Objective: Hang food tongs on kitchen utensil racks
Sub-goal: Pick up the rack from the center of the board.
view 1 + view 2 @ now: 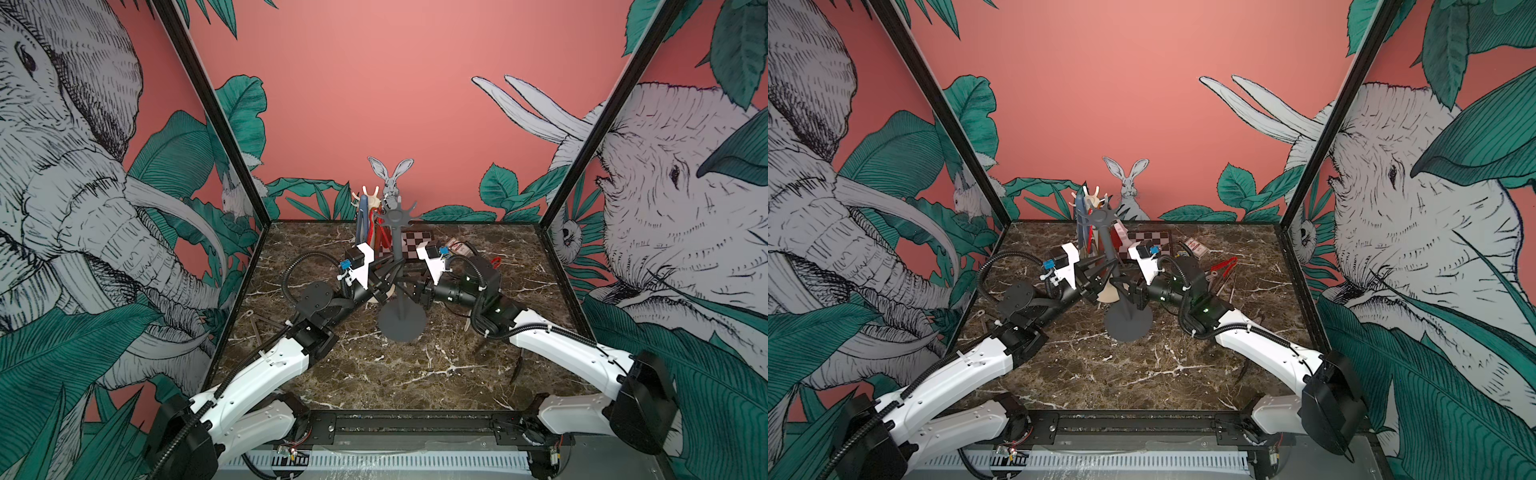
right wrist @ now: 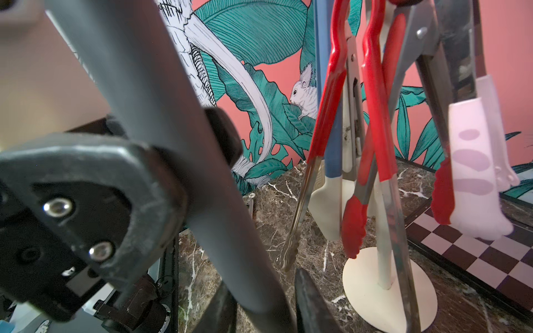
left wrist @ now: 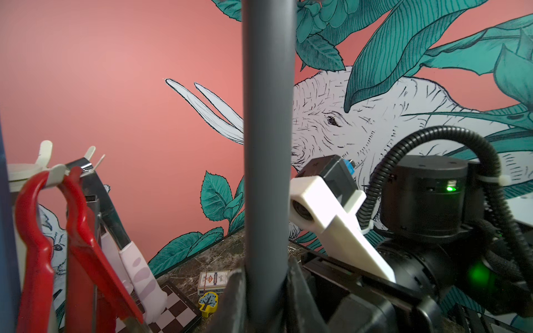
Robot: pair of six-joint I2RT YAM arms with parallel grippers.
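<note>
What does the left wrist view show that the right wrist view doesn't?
Left wrist only: the cream rack's hooks holding the red tongs' bend, a card box, a yellow token, the right arm. Right wrist only: the cream rack's base, the blue tongs' cream tip. Both: left gripper clamped on the grey pole, red tongs, pink-tipped tongs, checkered board.

Soft, even light fills both top views, leaving only faint shadows on the marble bench [image 1: 374,374], while the walls [image 1: 83,208] bow outward toward 3 and 9 o'clock. Both wrist views blur the dark grey rack [image 3: 268,144] close up, and steel tongs [image 2: 399,245] glint.
</note>
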